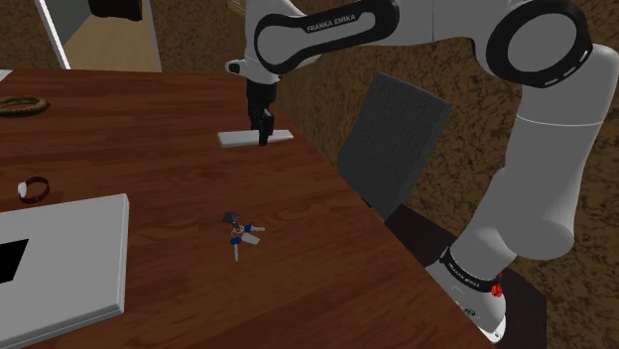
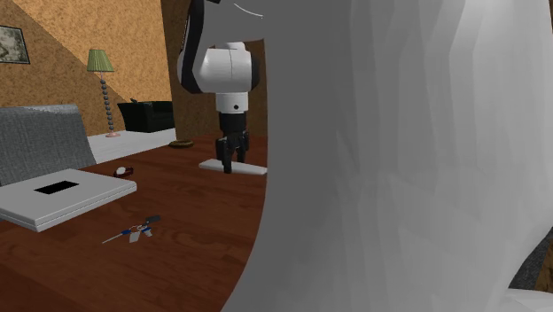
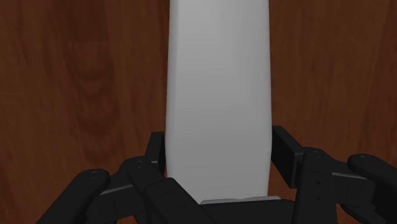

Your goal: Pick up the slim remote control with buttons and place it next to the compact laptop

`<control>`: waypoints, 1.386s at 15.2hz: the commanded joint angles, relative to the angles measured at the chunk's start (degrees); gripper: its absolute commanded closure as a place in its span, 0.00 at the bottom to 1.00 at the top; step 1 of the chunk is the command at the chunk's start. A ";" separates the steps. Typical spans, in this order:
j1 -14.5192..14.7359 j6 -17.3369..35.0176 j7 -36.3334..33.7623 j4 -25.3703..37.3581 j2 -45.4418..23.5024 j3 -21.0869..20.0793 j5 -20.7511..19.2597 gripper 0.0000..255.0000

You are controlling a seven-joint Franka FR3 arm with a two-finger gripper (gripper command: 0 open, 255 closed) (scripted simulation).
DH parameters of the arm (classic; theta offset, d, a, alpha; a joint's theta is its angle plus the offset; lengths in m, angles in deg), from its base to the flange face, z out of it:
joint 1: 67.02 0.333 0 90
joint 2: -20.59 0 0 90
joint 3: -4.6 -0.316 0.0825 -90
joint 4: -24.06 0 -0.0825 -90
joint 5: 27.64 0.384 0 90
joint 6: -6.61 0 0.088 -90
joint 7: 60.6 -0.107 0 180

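The remote (image 1: 243, 138) is a slim, plain white slab lying on the dark wooden table (image 1: 179, 288), near its far edge. My black gripper (image 1: 264, 135) stands straight down over it, shut on the remote across its width. In the wrist view the fingers (image 3: 285, 153) clasp both long sides of the remote (image 3: 219, 95), with wood grain around it. In the second exterior view the gripper (image 2: 230, 165) grips the remote (image 2: 251, 167) at table level. The laptop (image 1: 60, 253), a closed white slab with a black rectangle on top, lies at the shoulder view's left, and shows as the laptop (image 2: 62, 195) in the second exterior view.
A small blue and white toy (image 1: 241, 234) lies between remote and laptop. A round band (image 1: 35, 188) and a rope ring (image 1: 22, 103) sit further left. A grey chair (image 1: 392, 139) stands at the table's edge. My own arm (image 2: 408, 159) blocks the second exterior view's right.
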 commanded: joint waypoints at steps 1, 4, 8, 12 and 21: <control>-0.02 -1.57 0.04 1.25 0.32 0.00 0.03 1.00; 1.62 -2.18 -2.45 1.92 0.25 -0.80 -0.23 1.00; 4.95 -2.62 -7.43 3.39 -0.78 -2.34 -0.87 1.00; 8.38 -3.49 -12.36 6.09 -2.64 -3.76 -1.64 1.00; 16.68 -7.42 -22.89 17.36 -10.13 -6.27 -3.87 1.00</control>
